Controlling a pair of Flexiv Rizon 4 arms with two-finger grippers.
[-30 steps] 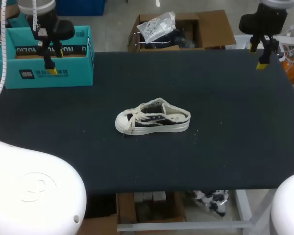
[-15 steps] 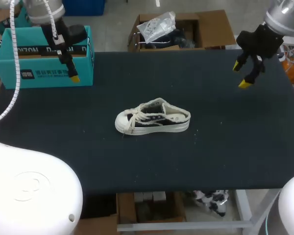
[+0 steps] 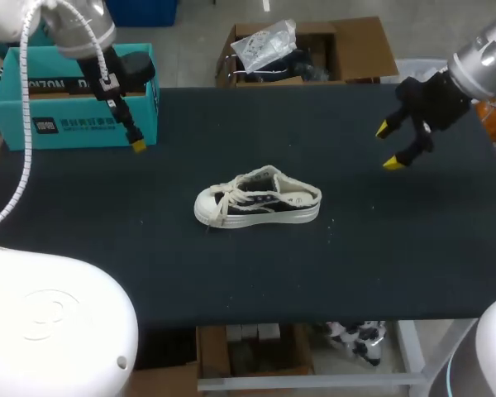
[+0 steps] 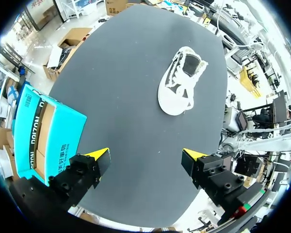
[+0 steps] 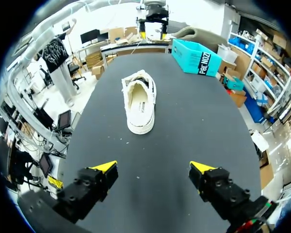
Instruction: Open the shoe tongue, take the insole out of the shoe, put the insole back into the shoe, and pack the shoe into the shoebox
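Head view: a white low-top shoe (image 3: 258, 197) stands on its sole mid-worktop (image 3: 380, 256), a dark matte surface. The teal shoebox (image 3: 16, 116) at the far left corner carries a dark band of white lettering and a small label. The left end effector (image 4: 145, 158) and the right end effector (image 3: 388, 145) hang released, holding nothing.

Head view: high above and behind, looking down on the whole table (image 3: 355, 256), far from both grippers.
Left wrist view: from the left gripper (image 4: 146, 156), out between its spread fingers and steeply down; sneaker (image 4: 180, 81) well ahead, shoebox (image 4: 48, 138) close beside.
Right wrist view: from the right gripper (image 5: 153, 168), low along the table; sneaker ahead, shoebox far beyond it.
Shared: sneaker, shoebox and table in all three.
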